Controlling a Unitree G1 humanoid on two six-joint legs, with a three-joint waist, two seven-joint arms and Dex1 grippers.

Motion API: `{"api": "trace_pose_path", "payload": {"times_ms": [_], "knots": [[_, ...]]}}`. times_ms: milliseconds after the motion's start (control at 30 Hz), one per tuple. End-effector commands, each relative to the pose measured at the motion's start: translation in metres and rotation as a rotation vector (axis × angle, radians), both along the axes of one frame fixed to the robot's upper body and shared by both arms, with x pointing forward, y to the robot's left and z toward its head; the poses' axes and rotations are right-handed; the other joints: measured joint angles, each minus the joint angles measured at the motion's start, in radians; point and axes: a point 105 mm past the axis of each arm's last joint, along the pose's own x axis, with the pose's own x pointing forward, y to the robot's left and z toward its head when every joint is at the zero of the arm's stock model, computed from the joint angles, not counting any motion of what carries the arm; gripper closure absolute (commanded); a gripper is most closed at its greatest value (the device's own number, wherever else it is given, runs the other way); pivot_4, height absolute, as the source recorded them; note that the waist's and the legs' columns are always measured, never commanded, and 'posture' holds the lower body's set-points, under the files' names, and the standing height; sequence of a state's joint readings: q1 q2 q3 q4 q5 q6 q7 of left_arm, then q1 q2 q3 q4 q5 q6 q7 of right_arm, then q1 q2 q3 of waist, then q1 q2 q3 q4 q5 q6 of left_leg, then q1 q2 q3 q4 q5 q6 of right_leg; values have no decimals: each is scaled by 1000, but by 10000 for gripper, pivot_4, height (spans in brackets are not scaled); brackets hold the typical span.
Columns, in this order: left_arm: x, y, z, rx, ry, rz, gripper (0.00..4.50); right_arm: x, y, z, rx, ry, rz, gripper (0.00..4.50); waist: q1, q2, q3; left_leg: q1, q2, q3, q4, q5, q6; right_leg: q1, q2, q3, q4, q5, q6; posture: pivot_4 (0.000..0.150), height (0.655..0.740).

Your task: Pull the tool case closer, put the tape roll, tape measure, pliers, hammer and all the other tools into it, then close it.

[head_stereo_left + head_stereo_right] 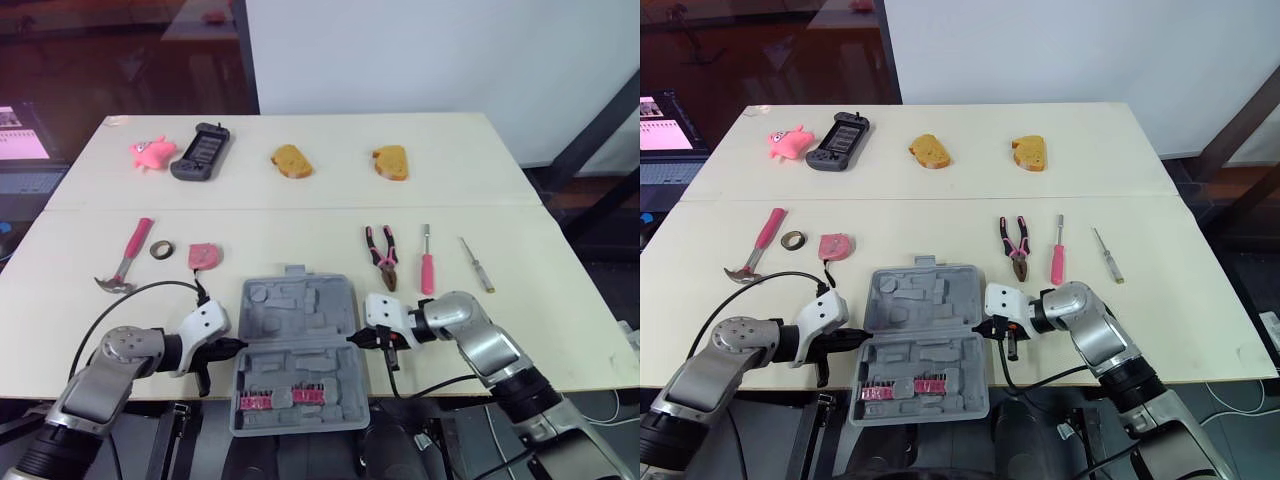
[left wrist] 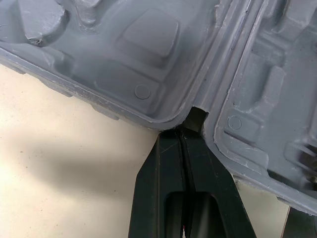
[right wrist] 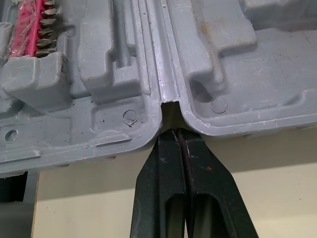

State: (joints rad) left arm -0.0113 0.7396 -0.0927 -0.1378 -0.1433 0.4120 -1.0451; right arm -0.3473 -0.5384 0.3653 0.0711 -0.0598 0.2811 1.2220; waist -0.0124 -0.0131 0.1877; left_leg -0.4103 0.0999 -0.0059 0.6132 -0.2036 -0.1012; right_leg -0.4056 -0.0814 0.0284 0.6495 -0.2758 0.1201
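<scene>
Open grey tool case point(image 1: 298, 350) flat at the middle of the table's point(image 1: 560, 330) near edge, its nearer half jutting past that edge, a row of pink-holdered bits point(image 1: 283, 398) seated in that half. At the case's left side, left gripper point(image 1: 238, 345) with both black fingers pressed together, nothing between them, tips pushed against the hinge notch where the two halves meet. At the case's right side, right gripper point(image 1: 352, 340) likewise closed tight on nothing, tips at the opposite hinge notch. Beyond the case toward the left edge, pink-handled hammer point(image 1: 124, 257), then tape roll point(image 1: 160, 249) just beside it, then pink tape measure point(image 1: 204, 256). Beyond the case toward the right edge, pliers point(image 1: 381, 255), pink-handled screwdriver point(image 1: 427, 262) and slim screwdriver point(image 1: 477, 264), side by side and apart from one another. Along the far edge, well apart from the tools: pink plush toy point(image 1: 151, 152), dark handheld game console point(image 1: 201, 152) touching or nearly touching it, and two bread pieces point(image 1: 291, 160) point(image 1: 391, 162).
</scene>
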Motion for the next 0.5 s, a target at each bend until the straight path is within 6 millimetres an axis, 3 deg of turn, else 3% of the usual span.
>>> {"api": "trace_pose_path", "payload": {"times_ms": [33, 333, 500], "knots": [[-1, -8, 5, -18, -6, -31, 45000, -9, 8, -4, 6, 24, 33, 44379, 0, 0, 0, 0, 0, 0, 0, 0, 0, 0, 0, 0, 0, 0, 0, 1500, 7207], [13, 7, 10, 12, -58, 41, 45000, 3, -14, -5, -39, -21, -27, 44379, 1, 0, 0, 0, 0, 0, 0, 0, 0, 0, 0, 0, 0, 0, 0, 1500, 7207], [25, 39, 19, 20, -107, 172, 45000, 9, -48, -7, -50, -41, -106, 44379, 3, 0, 0, 0, 0, 0, 0, 0, 0, 0, 0, 0, -1, 0, 0, 1500, 7207]]}}
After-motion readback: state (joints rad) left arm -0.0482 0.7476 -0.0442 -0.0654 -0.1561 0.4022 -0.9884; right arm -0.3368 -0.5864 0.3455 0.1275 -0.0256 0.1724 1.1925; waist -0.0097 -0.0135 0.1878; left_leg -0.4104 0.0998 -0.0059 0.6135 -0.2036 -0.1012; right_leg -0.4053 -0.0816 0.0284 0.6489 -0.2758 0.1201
